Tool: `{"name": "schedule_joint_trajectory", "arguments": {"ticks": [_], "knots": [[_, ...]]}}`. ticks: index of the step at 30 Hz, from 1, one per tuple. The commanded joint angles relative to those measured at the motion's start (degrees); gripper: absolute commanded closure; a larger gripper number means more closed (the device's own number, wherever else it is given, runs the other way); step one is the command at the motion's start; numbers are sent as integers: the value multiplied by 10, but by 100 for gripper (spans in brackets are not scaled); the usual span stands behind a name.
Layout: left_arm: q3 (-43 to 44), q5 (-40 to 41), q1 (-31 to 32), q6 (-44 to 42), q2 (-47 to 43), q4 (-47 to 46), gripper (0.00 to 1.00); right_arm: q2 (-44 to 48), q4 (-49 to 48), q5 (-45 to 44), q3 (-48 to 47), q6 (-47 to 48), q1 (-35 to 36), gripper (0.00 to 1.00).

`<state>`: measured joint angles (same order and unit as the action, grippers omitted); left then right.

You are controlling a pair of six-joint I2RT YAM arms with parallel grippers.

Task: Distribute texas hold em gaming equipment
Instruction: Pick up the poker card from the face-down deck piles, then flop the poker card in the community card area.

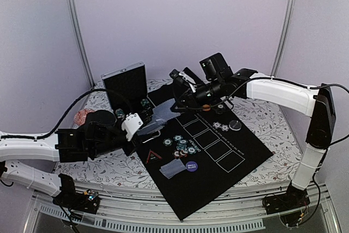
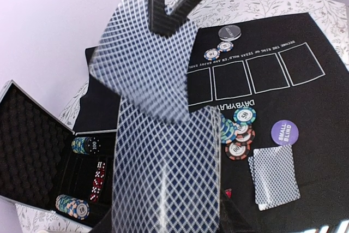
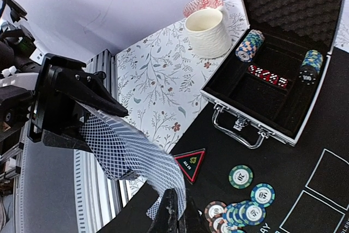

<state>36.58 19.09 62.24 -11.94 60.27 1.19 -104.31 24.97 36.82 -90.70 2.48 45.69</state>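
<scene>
My left gripper [image 1: 148, 130] is shut on a deck of grey-blue-backed cards [image 2: 163, 173], held above the black mat [image 1: 240, 151]. My right gripper [image 1: 175, 106] is shut on one card [image 3: 158, 162], pinched by its edge while its other end is still at the deck; it also shows in the left wrist view [image 2: 144, 58]. Teal, red and white chips [image 1: 182, 144] lie mid-mat. A face-down pair of cards [image 1: 173, 168] lies beside a purple button [image 1: 192, 165]. A red-edged triangle [image 1: 153, 155] lies to the left. More chips [image 1: 221, 126] and a dark button [image 1: 234, 125] lie on the far side.
The open silver case [image 1: 128, 88] stands behind the mat and holds chip stacks [image 2: 86, 145] and red dice [image 2: 98, 181]. A white cup [image 3: 207, 31] and a red patterned bowl [image 3: 202, 4] stand left of the case. The metal table edge [image 3: 103, 200] runs near my left arm.
</scene>
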Motion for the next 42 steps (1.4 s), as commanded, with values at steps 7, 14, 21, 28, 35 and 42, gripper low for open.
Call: {"name": "schedule_joint_trajectory", "arguments": {"ticks": [7,14,21,28,35,42], "knots": [[-5,4,6,4,-19,-18,62,68,73,-107,-16,57,-73,98],[-6,6,5,10,-26,-14,62,-43,150,-311,-93,58,-94,98],[-10,9,6,17,-36,-7,62,-189,193,-546,-238,43,-95,98],[-15,11,7,21,-49,-1,62,-275,197,-673,-287,49,-88,98],[-18,10,7,22,-51,-2,62,-365,214,-682,-318,58,-42,98],[-18,10,7,22,-56,-1,62,-415,249,-598,-360,40,-28,98]]}}
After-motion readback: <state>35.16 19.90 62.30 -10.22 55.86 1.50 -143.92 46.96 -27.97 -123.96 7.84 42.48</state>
